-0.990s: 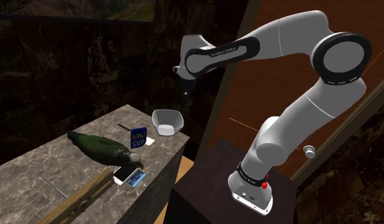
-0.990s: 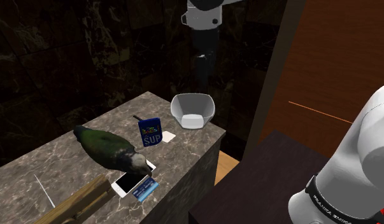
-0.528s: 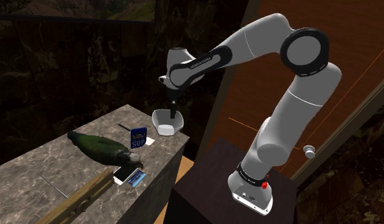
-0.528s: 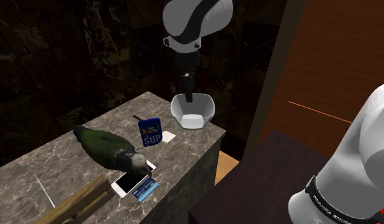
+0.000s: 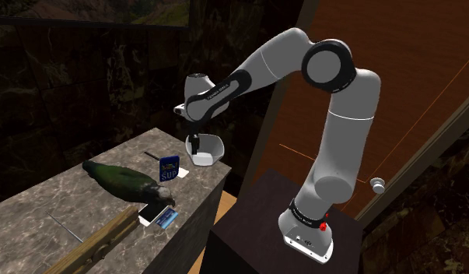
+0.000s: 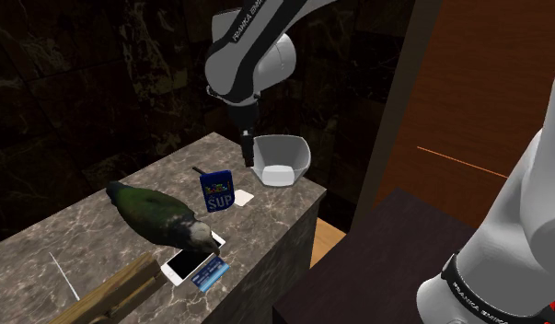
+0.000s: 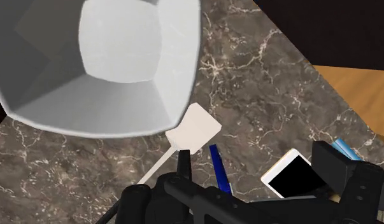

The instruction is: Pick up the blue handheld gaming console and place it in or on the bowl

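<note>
The blue console (image 5: 169, 167) (image 6: 218, 190) stands upright on the marble counter (image 5: 61, 198), "SUP" printed on its face. From the wrist it is a thin blue edge (image 7: 220, 169). A white bowl (image 5: 207, 148) (image 6: 279, 158) (image 7: 101, 57) sits empty at the counter's far corner. My black gripper (image 5: 194, 145) (image 6: 247, 153) (image 7: 257, 167) hangs by the bowl's rim on the console's side, above the counter. Its fingers stand apart and open, holding nothing. The console is a short way off, nearer the cameras.
A dark green bird figure (image 5: 124, 180) (image 6: 160, 216) lies mid-counter. Near it sit a white phone (image 6: 188, 266) (image 7: 295, 175) and a blue card (image 6: 209, 273). A white flat paddle (image 7: 193, 130) lies between bowl and console. A wooden plank (image 5: 100, 237) runs along the counter's near edge.
The arm has swung toward the shoulder view's left and come down, bringing the gripper from high beyond the bowl to just beside its rim. The objects have not moved.
</note>
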Tool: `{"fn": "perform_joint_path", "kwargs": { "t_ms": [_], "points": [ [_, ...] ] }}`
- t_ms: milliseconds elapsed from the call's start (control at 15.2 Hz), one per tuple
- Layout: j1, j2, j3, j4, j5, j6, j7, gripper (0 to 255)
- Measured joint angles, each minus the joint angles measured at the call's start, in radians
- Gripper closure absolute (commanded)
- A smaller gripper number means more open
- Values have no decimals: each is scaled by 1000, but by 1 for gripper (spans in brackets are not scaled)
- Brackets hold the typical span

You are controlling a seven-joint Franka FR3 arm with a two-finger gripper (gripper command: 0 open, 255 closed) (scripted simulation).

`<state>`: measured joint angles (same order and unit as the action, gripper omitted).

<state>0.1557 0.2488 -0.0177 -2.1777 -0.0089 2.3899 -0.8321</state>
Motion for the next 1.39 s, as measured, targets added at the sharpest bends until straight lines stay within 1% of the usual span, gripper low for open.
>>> {"fn": "perform_joint_path", "kwargs": {
  "t_ms": [264, 462, 924, 1254, 1320, 1386],
  "points": [
    [3, 144, 30, 108, 2, 49, -85, 0],
    [8, 209, 44, 142, -2, 85, -113, 0],
    [8, 277, 44, 154, -4, 143, -118, 0],
    [8, 283, 44, 155, -5, 147, -118, 0],
    [8, 283, 44, 155, -5, 147, -118, 255],
    [8, 283, 44, 155, -5, 147, -118, 255]
  ]
}}
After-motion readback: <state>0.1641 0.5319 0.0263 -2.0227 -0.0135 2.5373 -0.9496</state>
